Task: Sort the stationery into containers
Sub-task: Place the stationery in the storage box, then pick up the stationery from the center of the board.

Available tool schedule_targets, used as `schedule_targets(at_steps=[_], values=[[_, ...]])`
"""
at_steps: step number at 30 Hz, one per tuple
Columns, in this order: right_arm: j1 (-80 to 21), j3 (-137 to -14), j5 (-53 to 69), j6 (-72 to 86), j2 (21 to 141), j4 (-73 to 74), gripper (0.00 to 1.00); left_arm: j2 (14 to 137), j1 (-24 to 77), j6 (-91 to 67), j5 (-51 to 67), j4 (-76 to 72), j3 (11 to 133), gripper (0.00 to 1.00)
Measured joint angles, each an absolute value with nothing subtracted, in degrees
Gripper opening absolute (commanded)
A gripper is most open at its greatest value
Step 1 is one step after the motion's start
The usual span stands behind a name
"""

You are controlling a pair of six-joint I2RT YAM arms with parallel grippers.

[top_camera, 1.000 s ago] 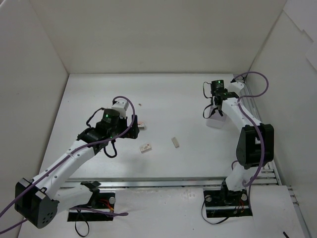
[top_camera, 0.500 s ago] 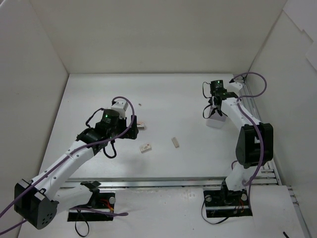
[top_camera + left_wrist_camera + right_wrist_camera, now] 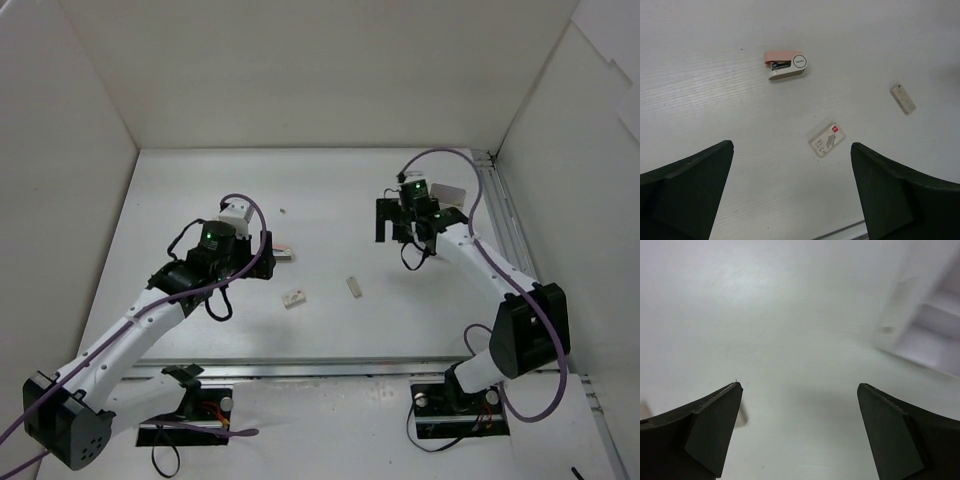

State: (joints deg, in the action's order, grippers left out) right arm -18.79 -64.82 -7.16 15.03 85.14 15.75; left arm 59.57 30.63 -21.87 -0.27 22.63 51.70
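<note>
In the left wrist view my left gripper (image 3: 791,145) hangs open high above the table with nothing between its fingers. Ahead of it lie a pink-and-white mini stapler (image 3: 786,65) (image 3: 283,252), a white eraser with a red label (image 3: 827,140) (image 3: 294,297) and a beige eraser (image 3: 903,99) (image 3: 353,287). My right gripper (image 3: 407,228) (image 3: 799,386) is open and empty over bare table, right of the beige eraser. The white container (image 3: 927,342) shows blurred at that view's upper right, apart from the fingers. In the top view my right forearm hides only part of it.
White walls enclose the table on the left, back and right. A metal rail (image 3: 503,225) runs along the right edge. The table's near edge (image 3: 380,345) (image 3: 840,232) lies just below the erasers. A tiny dark speck (image 3: 283,211) sits behind the stapler.
My right gripper has opened and swung left, away from the container toward the middle of the table. The left arm has shifted only slightly.
</note>
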Motion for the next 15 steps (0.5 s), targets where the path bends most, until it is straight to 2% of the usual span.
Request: schedule_targets(at_steps=[3,7,15], values=[[-23.9,-63.0,2.2,9.8,86.9,15.4,0.98,59.6,30.6,-21.5,-0.3,22.5,51.7,1.0],[-30.3,-63.0,7.6,6.5,93.8,14.7,0.98,59.6,30.6,-21.5,-0.3,22.5,51.7,1.0],[-39.8,-64.5,5.6,4.9,104.0,14.2,0.97,58.5,30.6,-21.5,-0.5,23.0,51.3,1.0]])
